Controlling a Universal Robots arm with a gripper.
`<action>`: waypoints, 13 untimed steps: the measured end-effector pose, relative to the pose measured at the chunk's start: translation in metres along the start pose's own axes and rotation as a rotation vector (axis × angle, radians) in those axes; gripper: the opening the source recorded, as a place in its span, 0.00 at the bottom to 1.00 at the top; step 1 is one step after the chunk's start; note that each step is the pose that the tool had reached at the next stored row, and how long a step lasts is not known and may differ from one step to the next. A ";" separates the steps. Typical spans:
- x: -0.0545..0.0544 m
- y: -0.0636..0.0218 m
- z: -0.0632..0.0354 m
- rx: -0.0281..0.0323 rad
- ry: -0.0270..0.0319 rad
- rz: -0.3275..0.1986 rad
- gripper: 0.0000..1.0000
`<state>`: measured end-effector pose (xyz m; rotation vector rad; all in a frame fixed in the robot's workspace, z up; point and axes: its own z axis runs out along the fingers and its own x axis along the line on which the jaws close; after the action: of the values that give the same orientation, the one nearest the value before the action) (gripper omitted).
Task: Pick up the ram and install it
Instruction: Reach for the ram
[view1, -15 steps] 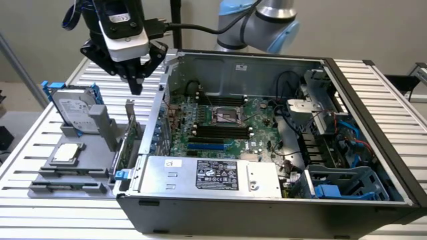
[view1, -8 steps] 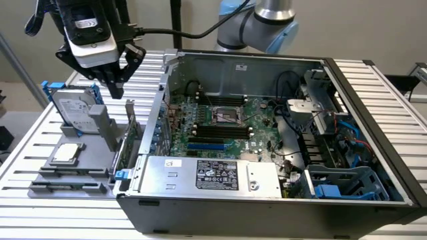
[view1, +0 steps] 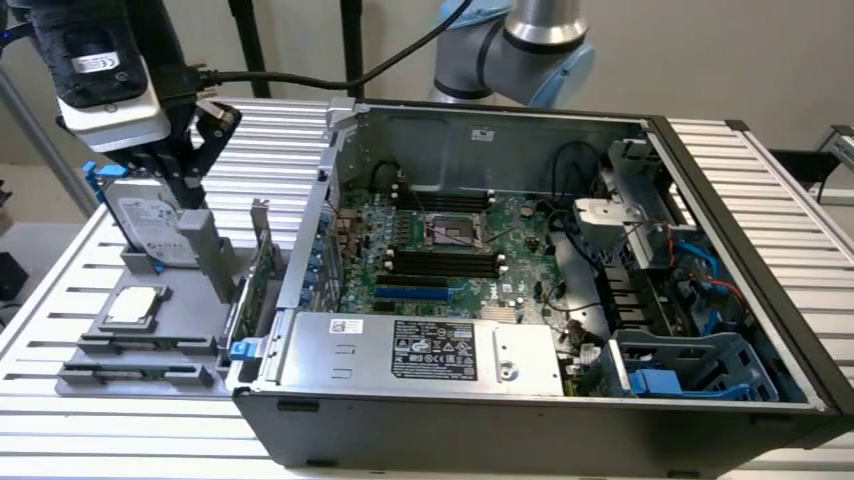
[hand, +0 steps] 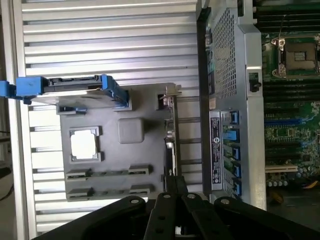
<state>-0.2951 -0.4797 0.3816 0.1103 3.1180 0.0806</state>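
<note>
Black two-fingered tool (view1: 184, 185), fingers pressed together with nothing clearly between them, hangs at the exterior view's upper left over a grey moulded parts tray (hand: 147, 155) on the slatted metal bench (hand: 100, 45). Thin dark-green ram (hand: 107, 173) apparently stands edge-up in a tray holder, likely for pinching from above.

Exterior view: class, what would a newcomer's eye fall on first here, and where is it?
The open computer case stands at the middle and the exterior view's right, its green motherboard bared. At the exterior view's left, the shut gripper hangs above a grey holder where a silver hard drive stands on edge.
</note>
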 end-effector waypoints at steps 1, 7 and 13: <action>0.005 -0.0015 0.0006 -0.0001 -0.0001 0.000 0.11; 0.031 -0.0101 0.0044 0.0000 0.0000 0.000 0.11; 0.056 -0.0188 0.0087 0.0000 0.0001 0.000 0.11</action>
<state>-0.3522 -0.4940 0.3709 0.1106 3.1181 0.0805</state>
